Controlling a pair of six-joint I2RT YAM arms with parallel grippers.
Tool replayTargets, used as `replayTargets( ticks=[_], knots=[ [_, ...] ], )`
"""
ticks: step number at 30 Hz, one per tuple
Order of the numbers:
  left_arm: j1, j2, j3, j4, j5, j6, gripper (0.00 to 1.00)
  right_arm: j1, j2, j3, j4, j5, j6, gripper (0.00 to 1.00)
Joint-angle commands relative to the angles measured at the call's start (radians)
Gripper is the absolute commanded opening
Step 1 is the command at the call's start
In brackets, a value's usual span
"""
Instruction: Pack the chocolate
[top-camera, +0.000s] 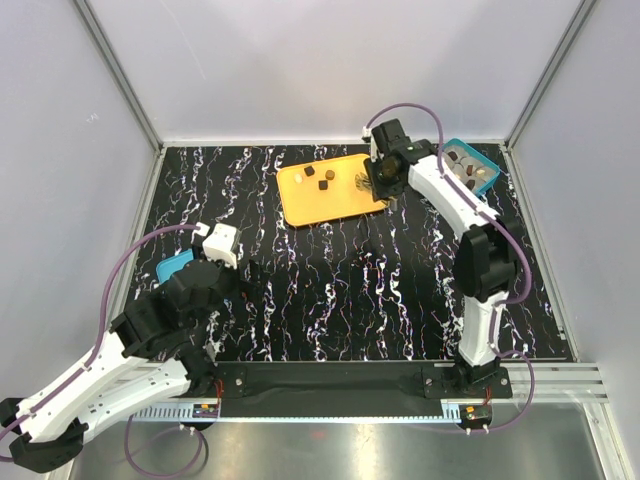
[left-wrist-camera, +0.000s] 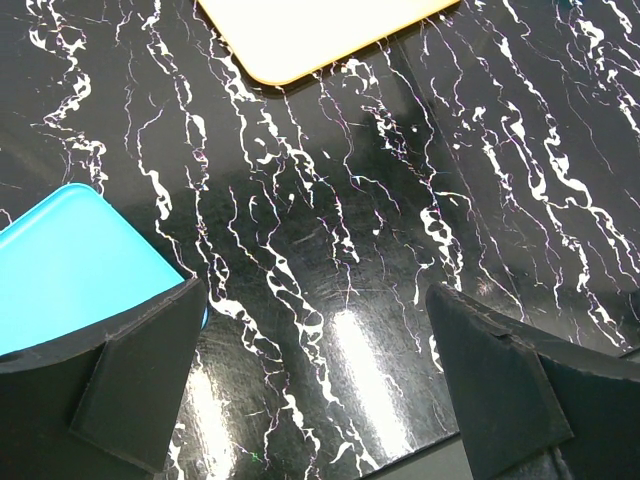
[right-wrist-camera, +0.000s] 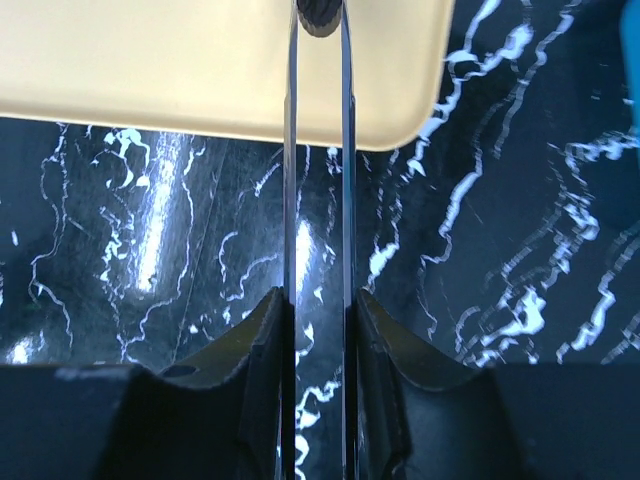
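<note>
- Left gripper (left-wrist-camera: 312, 300): fingers released, empty; chocolates (top-camera: 327, 174) lie well ahead of them.
- Right gripper (right-wrist-camera: 320, 300): fingers clench tweezers (right-wrist-camera: 346, 150); one chocolate (right-wrist-camera: 320, 15) is pinched between the blade tips, above the tray (right-wrist-camera: 150, 70). This arm is nearer.

Bright overhead light, glare patches on table (left-wrist-camera: 345, 345), tray (right-wrist-camera: 200, 60) overexposed
</note>
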Motion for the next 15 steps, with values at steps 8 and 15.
replayTargets(
  ticks=[8, 15],
  knots=[
    [-0.001, 0.009, 0.007, 0.036, -0.043, -0.005, 0.99, -0.217, -0.217, -0.013, -0.056, 0.052, 0.063, 0.29],
    [-0.001, 0.012, 0.008, 0.039, -0.05, -0.005, 0.99, -0.337, -0.178, 0.015, -0.034, 0.054, 0.07, 0.29]
  ],
)
